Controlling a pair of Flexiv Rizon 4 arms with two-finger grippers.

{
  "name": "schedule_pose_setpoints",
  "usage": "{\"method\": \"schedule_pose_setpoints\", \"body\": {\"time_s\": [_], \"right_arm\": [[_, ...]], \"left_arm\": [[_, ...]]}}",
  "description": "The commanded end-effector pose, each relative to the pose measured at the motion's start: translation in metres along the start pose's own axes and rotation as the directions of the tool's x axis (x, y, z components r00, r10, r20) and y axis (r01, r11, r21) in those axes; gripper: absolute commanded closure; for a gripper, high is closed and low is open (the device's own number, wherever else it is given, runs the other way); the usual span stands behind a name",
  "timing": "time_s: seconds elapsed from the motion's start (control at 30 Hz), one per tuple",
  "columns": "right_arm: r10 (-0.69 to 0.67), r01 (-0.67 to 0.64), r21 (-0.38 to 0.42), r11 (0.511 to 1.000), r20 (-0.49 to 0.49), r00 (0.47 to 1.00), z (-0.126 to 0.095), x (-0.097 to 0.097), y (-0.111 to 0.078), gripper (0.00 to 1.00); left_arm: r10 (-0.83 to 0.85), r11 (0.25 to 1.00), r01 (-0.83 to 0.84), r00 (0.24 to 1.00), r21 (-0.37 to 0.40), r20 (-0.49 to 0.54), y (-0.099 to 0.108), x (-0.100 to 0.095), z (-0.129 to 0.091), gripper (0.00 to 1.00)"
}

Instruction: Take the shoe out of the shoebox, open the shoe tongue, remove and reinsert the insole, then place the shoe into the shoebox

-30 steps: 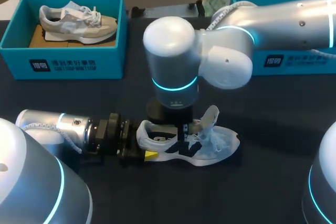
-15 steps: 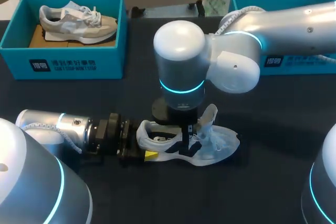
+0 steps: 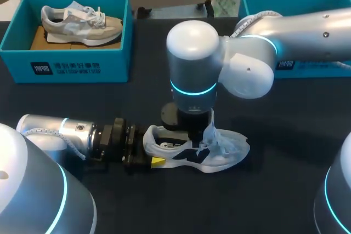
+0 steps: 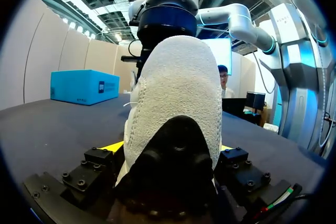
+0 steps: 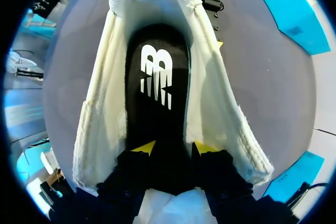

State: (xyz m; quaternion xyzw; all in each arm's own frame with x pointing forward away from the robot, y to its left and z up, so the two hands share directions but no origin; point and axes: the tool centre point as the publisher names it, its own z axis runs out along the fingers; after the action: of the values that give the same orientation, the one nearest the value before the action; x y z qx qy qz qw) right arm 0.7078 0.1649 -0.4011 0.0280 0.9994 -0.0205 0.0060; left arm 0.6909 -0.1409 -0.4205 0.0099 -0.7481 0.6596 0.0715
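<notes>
Past the unboxing, by the look of it: busy with the white shoe [image 3: 219, 152], upright on its sole on the dark desk [image 3: 274, 190], lower middle of the frame, toe toward the right. Clamped on the heel from the frame's left with the left end effector [image 3: 151, 152]. Planted in the shoe's mouth with the right end effector [image 5: 169, 150], just behind the forward-pressed tongue [image 3: 211, 132] and directly over the black insole [image 5: 157, 82]. Not gripped on that insole, merely straddling it. Probably at the turn from opening the tongue to drawing out the insole. Next: pinch the insole's forward edge firmly, peel it up and back toward the heel, and hold the heel steady throughout.
</notes>
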Motion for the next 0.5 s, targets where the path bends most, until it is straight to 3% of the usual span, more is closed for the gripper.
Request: {"method": "schedule_pose_setpoints", "body": {"time_s": [0.03,0.3,0.4,0.5], "right_arm": [[-0.006,0.005,-0.017,1.0,-0.041,0.999,0.018,-0.007,0.003,0.58],[-0.01,0.006,-0.022,1.0,-0.149,0.989,0.032,-0.002,0.011,0.59],[-0.011,0.011,-0.001,1.0,-0.204,0.979,0.034,0.005,0.014,0.71],[-0.006,0.009,0.012,1.0,-0.232,0.973,0.035,0.014,0.015,0.75]], "left_arm": [[0.001,1.0,-0.001,1.0,0.001,0.002,0.0,0.002,0.0,1.0],[0.001,1.0,-0.001,1.0,0.001,0.002,0.0,0.002,0.0,1.0],[0.001,1.0,-0.001,1.0,0.001,0.002,0.0,0.002,0.0,1.0],[0.001,1.0,-0.001,1.0,0.001,0.002,0.0,0.002,0.0,1.0]]}}
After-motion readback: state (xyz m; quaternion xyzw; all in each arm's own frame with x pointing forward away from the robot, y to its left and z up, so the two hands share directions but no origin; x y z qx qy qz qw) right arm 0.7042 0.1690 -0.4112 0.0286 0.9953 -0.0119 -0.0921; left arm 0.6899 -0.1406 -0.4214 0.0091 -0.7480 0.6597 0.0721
